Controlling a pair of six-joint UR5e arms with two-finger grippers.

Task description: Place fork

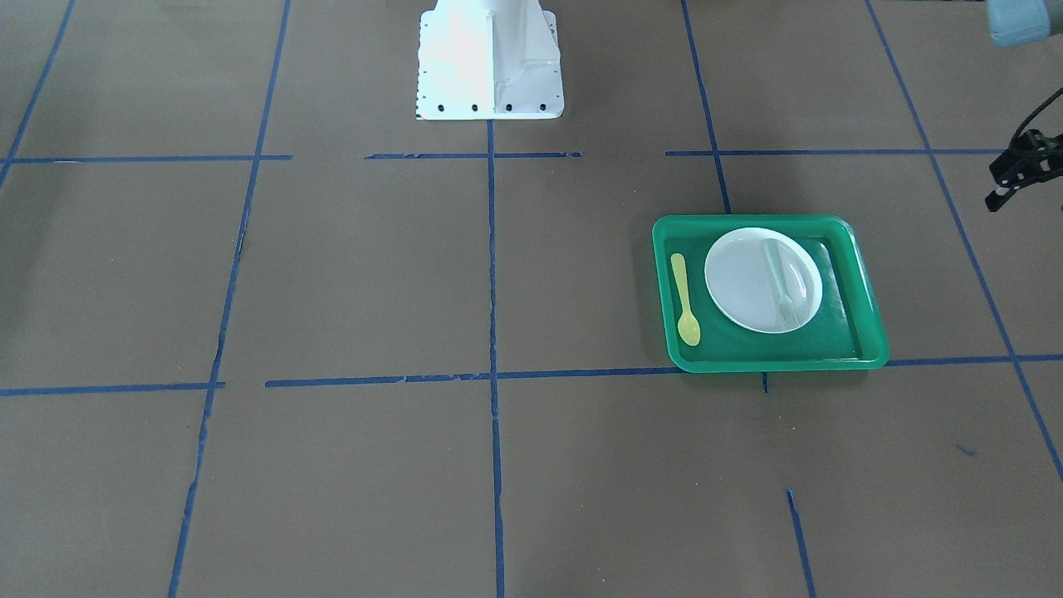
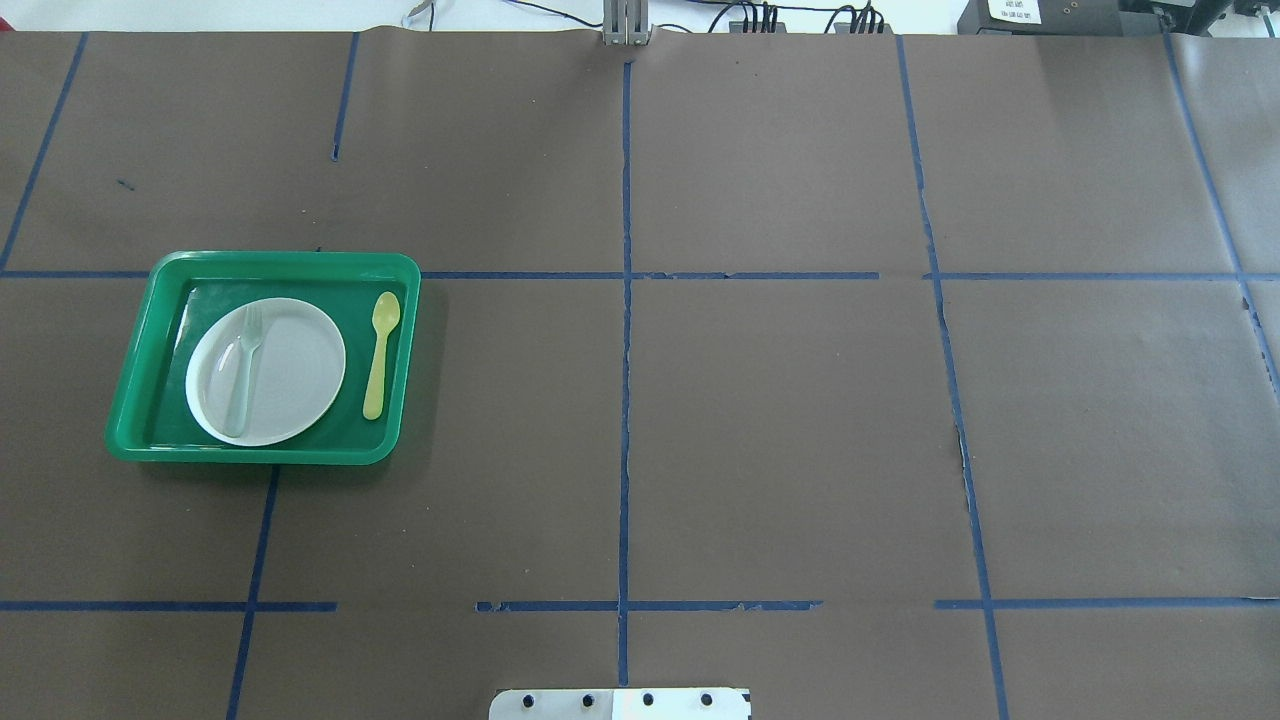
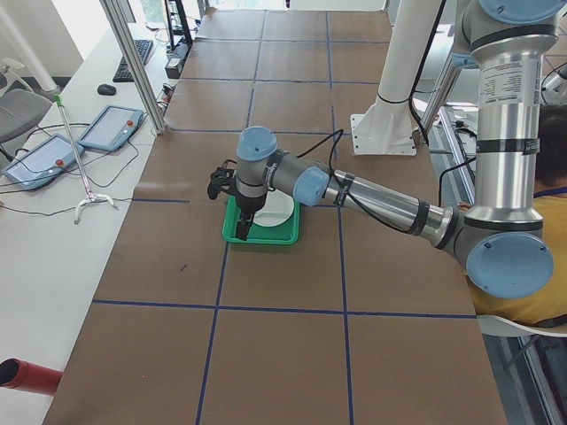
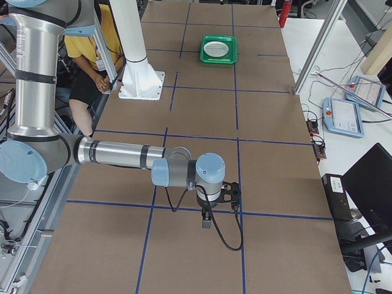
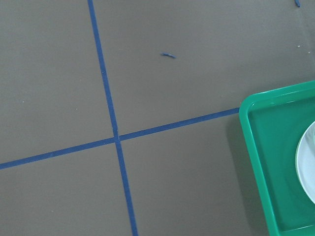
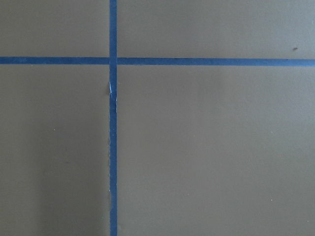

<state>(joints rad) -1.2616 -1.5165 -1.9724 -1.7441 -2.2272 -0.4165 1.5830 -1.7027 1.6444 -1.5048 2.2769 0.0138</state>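
The pale fork (image 1: 782, 282) (image 2: 243, 368) lies on the white plate (image 1: 747, 282) (image 2: 290, 372), along the plate's side away from the yellow spoon (image 1: 685, 299) (image 2: 379, 355). Plate and spoon sit in the green tray (image 1: 772, 363) (image 2: 250, 456) (image 3: 261, 235) (image 4: 218, 60). My left gripper (image 3: 243, 228) hangs high beside the tray; it is open. Its wrist view shows only the tray's corner (image 5: 256, 147) and the plate's edge. My right gripper (image 4: 206, 222) hovers far from the tray over a tape crossing; I cannot tell its state.
The white robot base (image 1: 490, 62) (image 2: 620, 703) stands at the table's middle edge. Blue tape lines grid the brown paper. A black part of the left arm's end (image 1: 1015, 166) shows at the front view's right edge. A person in yellow (image 4: 98, 49) sits behind the robot.
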